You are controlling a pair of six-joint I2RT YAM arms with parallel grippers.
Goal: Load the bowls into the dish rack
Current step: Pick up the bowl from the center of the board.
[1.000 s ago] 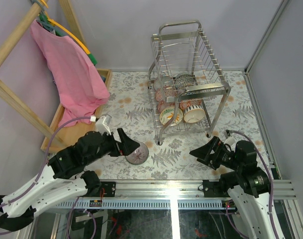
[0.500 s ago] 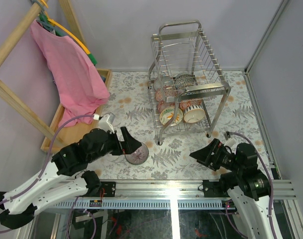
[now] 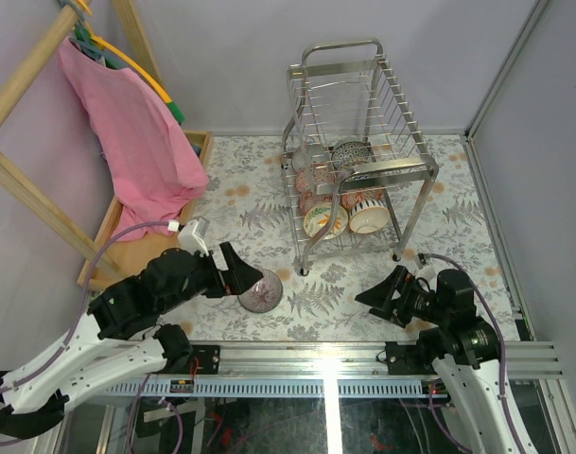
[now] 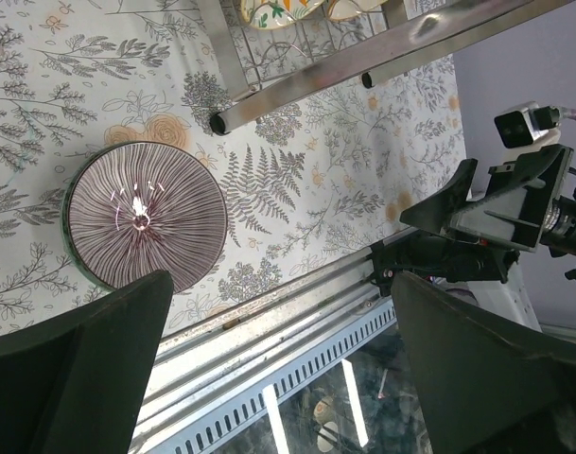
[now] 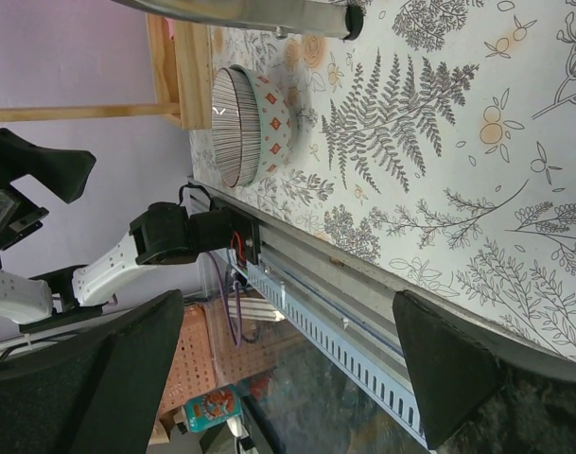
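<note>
The left tool [image 3: 242,272] and right tool [image 3: 382,291], both spread wide and empty, are in the air, while the round ribbed bowl [image 3: 262,293] stays on the floral desk [image 3: 250,203].

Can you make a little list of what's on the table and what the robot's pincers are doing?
Loose bowl: one, upright on the table, in front of the rack
Rack: shiny wire, several bowls inside
Left pincer: open, empty, by that bowl
Right pincer: open, empty
Left side: pink cloth hanging over a wooden tray
</note>
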